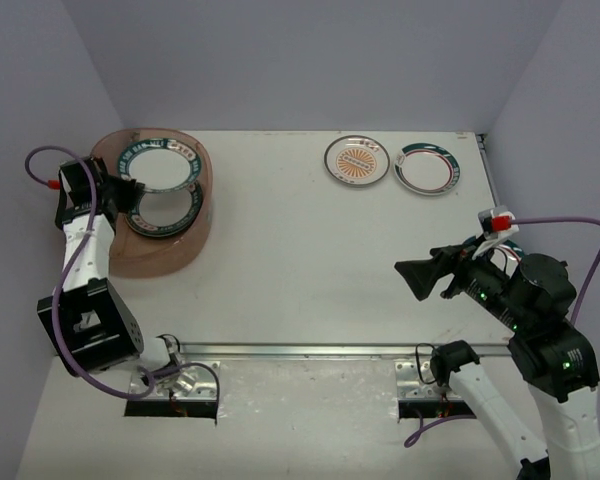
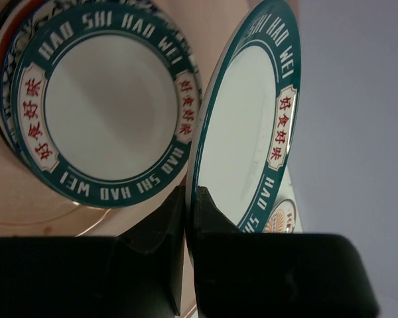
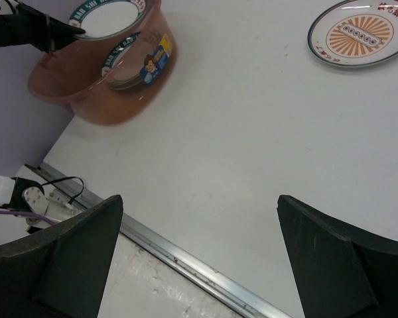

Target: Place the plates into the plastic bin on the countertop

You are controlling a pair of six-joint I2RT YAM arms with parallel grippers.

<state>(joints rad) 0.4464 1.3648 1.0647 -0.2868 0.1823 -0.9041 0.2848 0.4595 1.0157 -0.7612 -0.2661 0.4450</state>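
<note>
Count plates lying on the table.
3, all toward the right: sunburst plate, green-rimmed plate beside it, another green-rimmed one at the right edge. One is partly hidden by the right arm. Left gripper holds a teal plate over the bin.

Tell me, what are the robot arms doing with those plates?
The left claw pinches a teal-rimmed plate by its edge above the reddish bin, where other plates are stacked. The right claw hangs open and empty over the table. An orange sunburst plate and a green-rimmed plate wait at the far side.
</note>
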